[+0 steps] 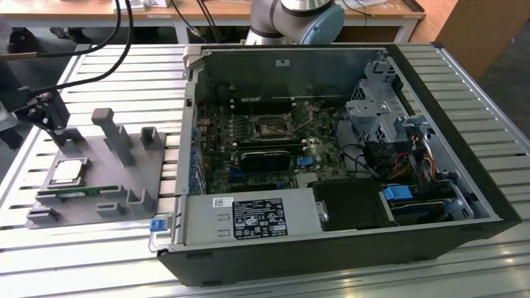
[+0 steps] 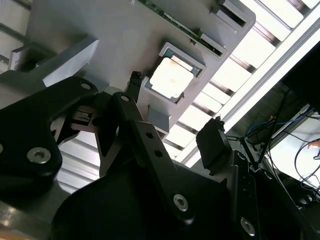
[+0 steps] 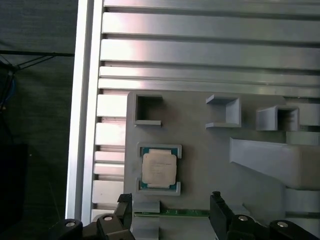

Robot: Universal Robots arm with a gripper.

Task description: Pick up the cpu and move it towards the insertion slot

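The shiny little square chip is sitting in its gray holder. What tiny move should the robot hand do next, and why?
Probably lower the gripper until the cpu sits between its open fingers. The cpu lies flat in its pocket on the gray holder, untouched. The gripper holds nothing and hangs above the cpu.

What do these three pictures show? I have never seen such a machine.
It is a robot arm with a gripper for grasping. One picture is taken from off the arm; the other two come from cameras near its wrist. On the table stand a grey tray and an open computer case. The cpu, a small silver chip, lies in the tray. Its slot is inside the case. The gripper hangs over the tray near the cpu, open and holding nothing.
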